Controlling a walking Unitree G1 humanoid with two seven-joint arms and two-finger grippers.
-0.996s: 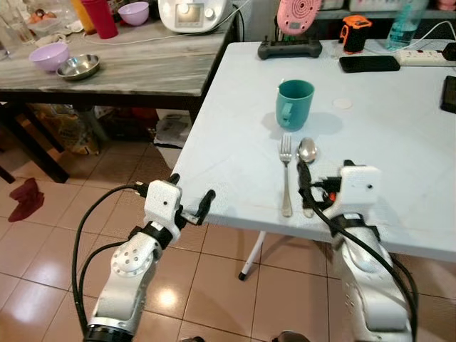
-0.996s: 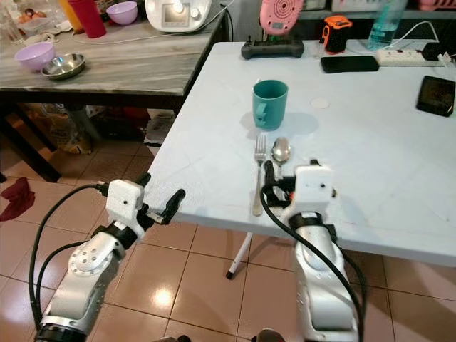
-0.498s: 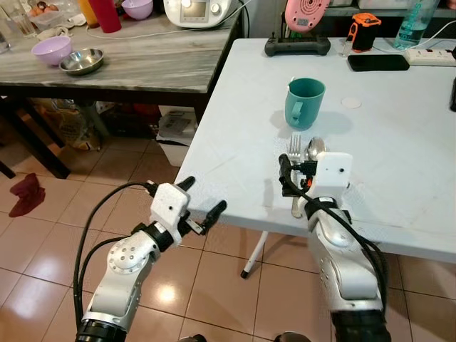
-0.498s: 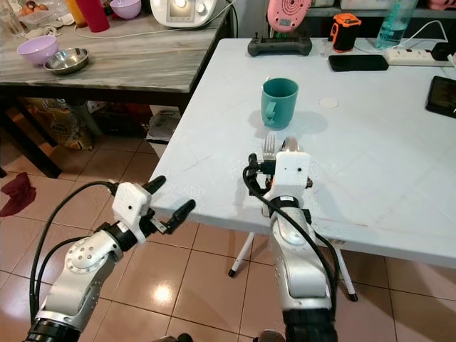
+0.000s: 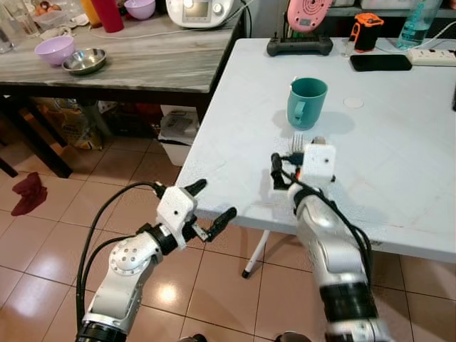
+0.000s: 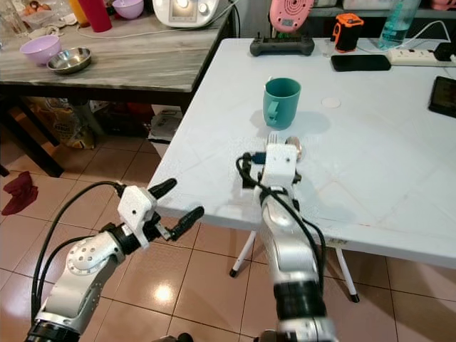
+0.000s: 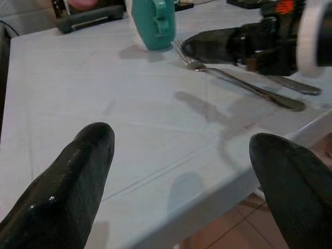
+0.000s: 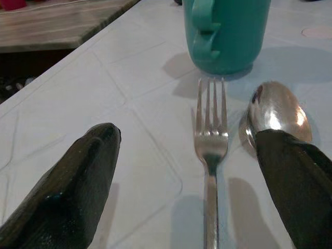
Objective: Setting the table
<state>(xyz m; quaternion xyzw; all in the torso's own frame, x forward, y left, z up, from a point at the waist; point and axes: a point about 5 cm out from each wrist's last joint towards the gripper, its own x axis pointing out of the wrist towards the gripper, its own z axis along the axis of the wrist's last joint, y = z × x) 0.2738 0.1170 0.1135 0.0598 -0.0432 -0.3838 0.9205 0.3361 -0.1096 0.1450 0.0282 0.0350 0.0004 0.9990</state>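
A teal mug [image 5: 307, 102] stands on the white table [image 5: 399, 157]. A fork [image 8: 210, 140] and a spoon [image 8: 275, 111] lie side by side just in front of it, tips toward the mug. My right gripper [image 8: 185, 134] hovers low over their handles, open, with one finger on each side of the fork; the right-hand finger covers part of the spoon. From the head views the wrist [image 5: 317, 162] hides most of both pieces. My left gripper [image 5: 211, 201] is open with nothing in it, held at the table's near left edge.
A wooden side table [image 5: 142, 64] at the back left carries a purple bowl [image 5: 55, 50], a steel bowl [image 5: 84, 61] and a red cup [image 5: 110, 14]. A black controller [image 5: 299, 46], phone [image 5: 385, 63] and power strip [image 5: 431, 57] lie at the white table's far side. A red cloth [image 5: 28, 196] lies on the tiled floor.
My right gripper has moved left and forward, from beside the spoon to over the fork's handle. My left gripper has edged closer to the table's edge. The view has shifted slightly.
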